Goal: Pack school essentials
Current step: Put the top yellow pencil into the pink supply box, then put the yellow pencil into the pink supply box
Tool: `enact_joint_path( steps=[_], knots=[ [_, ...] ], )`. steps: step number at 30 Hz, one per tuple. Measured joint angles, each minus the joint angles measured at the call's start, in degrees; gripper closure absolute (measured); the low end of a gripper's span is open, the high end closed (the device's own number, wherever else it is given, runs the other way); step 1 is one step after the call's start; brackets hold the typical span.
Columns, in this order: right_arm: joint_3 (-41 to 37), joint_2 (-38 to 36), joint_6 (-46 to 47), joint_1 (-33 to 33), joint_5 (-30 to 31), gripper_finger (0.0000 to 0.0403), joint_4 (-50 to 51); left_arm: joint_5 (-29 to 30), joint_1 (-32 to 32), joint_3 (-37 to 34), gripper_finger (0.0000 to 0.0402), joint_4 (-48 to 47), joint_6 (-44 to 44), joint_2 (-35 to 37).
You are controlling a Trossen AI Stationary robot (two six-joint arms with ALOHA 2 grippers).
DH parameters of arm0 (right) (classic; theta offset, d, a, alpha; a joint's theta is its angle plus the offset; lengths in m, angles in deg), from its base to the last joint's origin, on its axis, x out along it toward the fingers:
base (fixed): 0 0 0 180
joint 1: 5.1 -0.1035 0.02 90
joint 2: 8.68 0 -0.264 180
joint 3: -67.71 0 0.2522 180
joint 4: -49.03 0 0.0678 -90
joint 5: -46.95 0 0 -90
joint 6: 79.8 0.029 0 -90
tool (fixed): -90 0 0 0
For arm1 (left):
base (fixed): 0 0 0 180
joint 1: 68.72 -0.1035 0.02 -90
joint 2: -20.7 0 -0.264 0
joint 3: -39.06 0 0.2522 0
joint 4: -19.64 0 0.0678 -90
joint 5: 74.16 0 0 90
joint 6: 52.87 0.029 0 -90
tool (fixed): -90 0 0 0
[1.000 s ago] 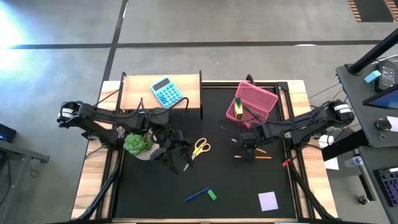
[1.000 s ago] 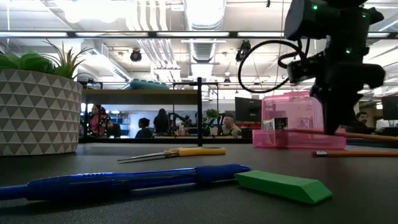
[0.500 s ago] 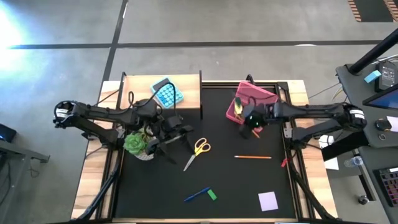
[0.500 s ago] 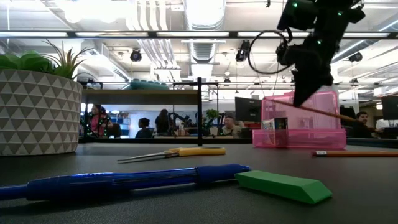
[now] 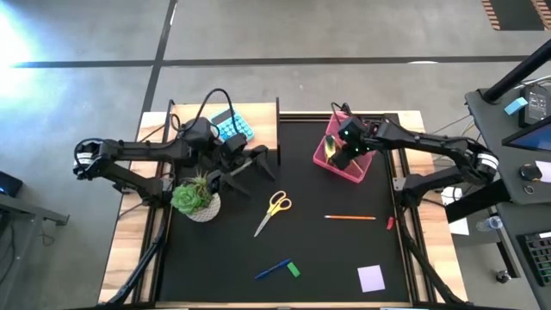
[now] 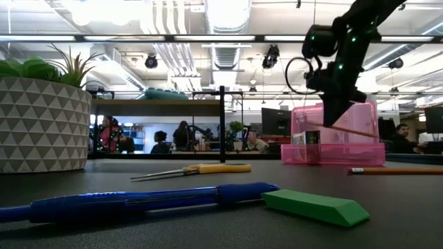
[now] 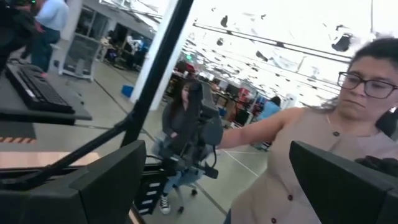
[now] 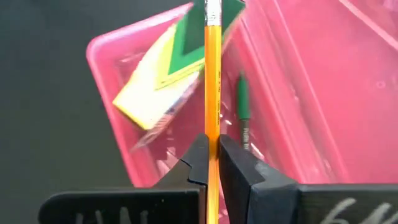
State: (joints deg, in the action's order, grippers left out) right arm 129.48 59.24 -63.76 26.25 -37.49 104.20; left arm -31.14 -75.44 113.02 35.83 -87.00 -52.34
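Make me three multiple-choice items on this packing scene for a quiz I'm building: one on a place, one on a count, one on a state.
1. Where are the yellow-handled scissors?
A. In the pink box
B. On the black mat
C. On the calculator

2. How many orange pencils lie loose on the mat?
A. One
B. Two
C. Three

3. What is the right hand doing?
A. Standing open
B. Gripping a pen
C. Gripping an orange pencil

Answers:
1. B: they lie open mid-mat, below the left hand.
2. A: a single orange pencil lies there.
3. C: it clamps an orange pencil over the pink box.
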Motion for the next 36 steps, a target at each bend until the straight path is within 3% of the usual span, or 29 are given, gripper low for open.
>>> enact_joint_path(
  steps=[10, 26, 36],
  knots=[
    [0.5, 1.9, -3.3, 2.2, 0.1, 0.0382, -0.2, 0.6, -2.8, 0.2, 0.0022, 0.1, 0.0, 0.0],
    [1.4, 1.2, -4.6, 2.3, 0.5, 0.0251, 0.2, 5.6, -3.0, 0.2, 0.0022, 0.1, -4.6, 0.0],
    [7.9, 0.5, -5.2, 2.3, 0.6, 0.0251, 0.7, 7.1, -3.0, 0.2, 0.0022, 1.5, -6.5, 0.0]
  ],
)
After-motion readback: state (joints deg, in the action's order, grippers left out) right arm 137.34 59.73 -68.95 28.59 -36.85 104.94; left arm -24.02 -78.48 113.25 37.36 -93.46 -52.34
